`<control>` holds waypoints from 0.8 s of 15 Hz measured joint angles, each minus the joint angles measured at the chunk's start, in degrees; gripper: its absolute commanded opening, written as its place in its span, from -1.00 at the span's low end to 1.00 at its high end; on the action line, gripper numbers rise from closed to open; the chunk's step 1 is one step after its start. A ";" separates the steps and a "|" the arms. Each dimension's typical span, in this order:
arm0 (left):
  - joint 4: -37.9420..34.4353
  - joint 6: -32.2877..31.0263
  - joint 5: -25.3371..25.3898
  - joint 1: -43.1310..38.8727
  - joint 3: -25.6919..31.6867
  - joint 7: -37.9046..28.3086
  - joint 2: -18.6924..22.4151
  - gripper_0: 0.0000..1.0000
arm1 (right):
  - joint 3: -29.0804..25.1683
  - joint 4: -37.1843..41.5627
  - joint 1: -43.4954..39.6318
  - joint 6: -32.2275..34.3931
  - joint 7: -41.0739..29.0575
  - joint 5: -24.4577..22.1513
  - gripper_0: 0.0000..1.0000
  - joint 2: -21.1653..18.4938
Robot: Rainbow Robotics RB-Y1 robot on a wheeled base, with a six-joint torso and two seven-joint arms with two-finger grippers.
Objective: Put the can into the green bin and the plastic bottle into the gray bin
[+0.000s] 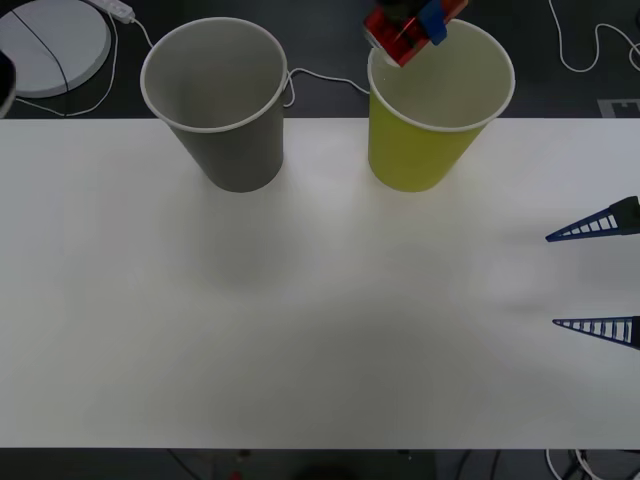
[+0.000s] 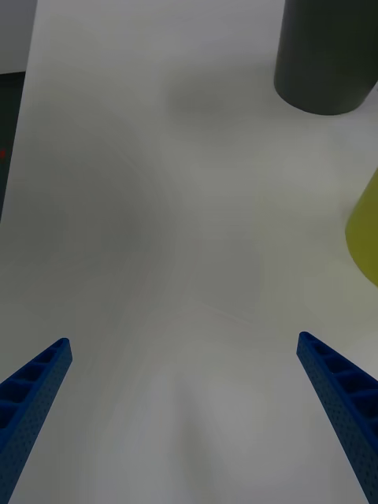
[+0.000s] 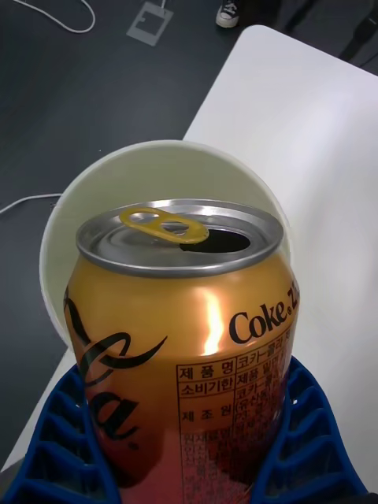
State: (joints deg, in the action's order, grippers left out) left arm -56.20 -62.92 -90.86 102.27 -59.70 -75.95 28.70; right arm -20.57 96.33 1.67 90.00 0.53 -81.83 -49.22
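Red-orange, the can [image 1: 398, 38] is hanging over the twelve-o'clock rim of the green bin [image 1: 420, 150], clamped by the left gripper [image 3: 189, 441]. It is tilting, its long axis running top-first toward the bin mouth. Releasing is best once it is centred over the opening. The right gripper [image 1: 600, 275] is waiting spread wide at three o'clock.

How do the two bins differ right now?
The gray bin is dark gray; the green bin is yellow-green. The left claw holds the can over the green bin's rim; nothing hangs over the gray bin. Both stand upright, cup-shaped and white-rimmed, on the table.
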 measured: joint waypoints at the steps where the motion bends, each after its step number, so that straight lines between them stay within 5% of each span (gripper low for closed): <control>1: 3.60 1.47 -0.43 1.10 -0.89 0.00 -2.57 -1.00 | 0.00 0.00 0.00 0.00 0.00 0.00 1.00 0.00; 7: 22.59 9.92 -3.51 5.15 -3.04 0.05 -16.65 -1.00 | 0.00 0.00 0.00 0.00 0.00 0.00 1.00 0.00; 11: 23.54 10.71 -5.31 5.38 -3.85 0.01 -17.89 -0.99 | 0.00 0.00 0.00 0.00 0.00 0.00 1.00 0.00; 12: 23.59 10.71 -5.60 5.38 -3.85 0.04 -17.89 -0.60 | 0.00 0.00 0.00 0.00 0.00 0.00 1.00 0.00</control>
State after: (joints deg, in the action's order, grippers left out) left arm -32.60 -52.20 -96.46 107.66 -63.55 -75.92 10.81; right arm -20.57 96.33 1.67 90.00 0.53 -81.83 -49.22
